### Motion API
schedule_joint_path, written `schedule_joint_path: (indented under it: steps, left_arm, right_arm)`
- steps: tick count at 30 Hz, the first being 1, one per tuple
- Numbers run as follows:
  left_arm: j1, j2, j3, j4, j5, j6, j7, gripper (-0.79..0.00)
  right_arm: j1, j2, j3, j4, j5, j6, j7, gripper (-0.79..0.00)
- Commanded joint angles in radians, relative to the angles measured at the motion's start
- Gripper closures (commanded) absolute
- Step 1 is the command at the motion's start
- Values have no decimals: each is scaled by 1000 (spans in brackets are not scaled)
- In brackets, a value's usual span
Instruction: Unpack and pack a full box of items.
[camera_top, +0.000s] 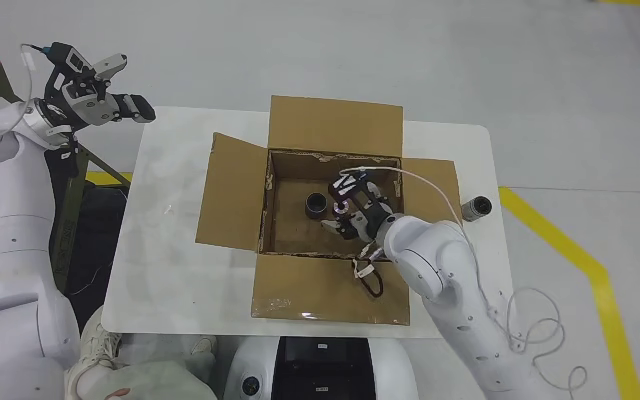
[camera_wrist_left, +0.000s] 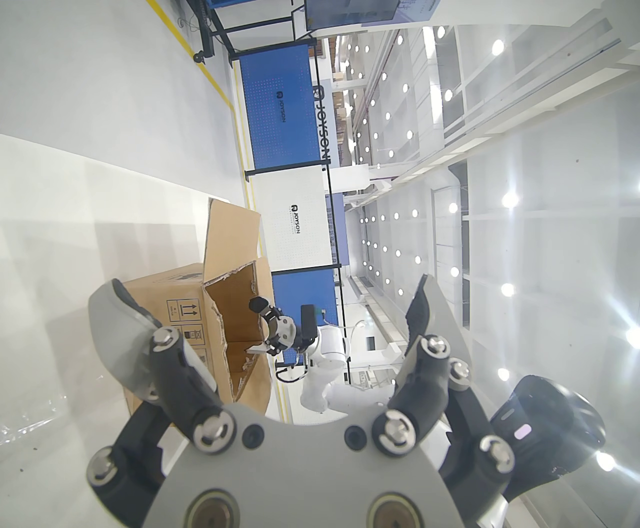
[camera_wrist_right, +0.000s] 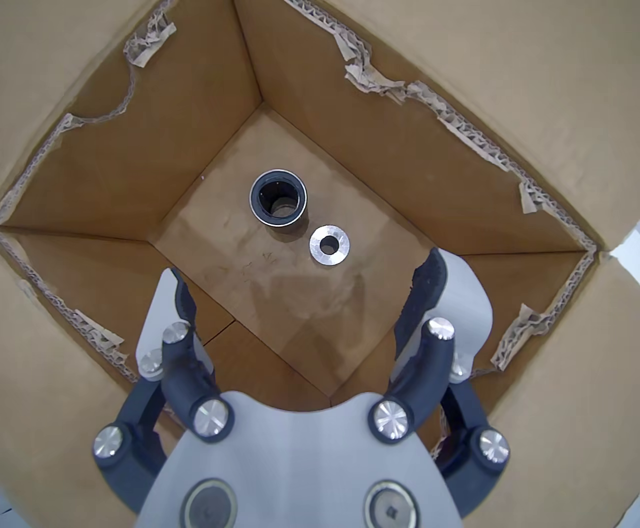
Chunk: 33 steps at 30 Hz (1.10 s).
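Right tool (camera_wrist_right: 304, 272) released over box (camera_wrist_right: 450, 100) | box holds black cylinder (camera_wrist_right: 278, 198), metal washer (camera_wrist_right: 329, 245) | left tool (camera_wrist_left: 270, 290) released

This is looking like an industrial test hall: a yellow line (camera_top: 557, 233) is running across the grey floor (camera_top: 300, 50) at four o'clock from the white table (camera_top: 160, 250), while blue perforated panels (camera_wrist_left: 280, 115) are standing under a high ceiling (camera_wrist_left: 550, 125) where round lamps (camera_wrist_left: 510, 200) are shining.
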Motion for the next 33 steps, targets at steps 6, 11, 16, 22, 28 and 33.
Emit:
schedule_joint_path:
  steps: [6, 11, 16, 22, 28, 33]
  left_arm:
    - [0, 0, 0, 0, 0, 0, 0, -785]
    - [0, 0, 0, 0, 0, 0, 0, -785]
    - [0, 0, 0, 0, 0, 0, 0, -785]
    - [0, 0, 0, 0, 0, 0, 0, -785]
    - [0, 0, 0, 0, 0, 0, 0, -785]
    - [0, 0, 0, 0, 0, 0, 0, -785]
  right_arm:
    - [0, 0, 0, 0, 0, 0, 0, -785]
    - [2, 2, -4, 33, -2, -32, -14, -739]
    - [73, -4, -17, 122, 75, -84, 37, -757]
    - [170, -16, -47, 254, 135, -119, 65, -631]
    - [222, -23, -76, 343, 137, -134, 59, -566]
    - [246, -27, -98, 392, 115, -122, 50, -533]
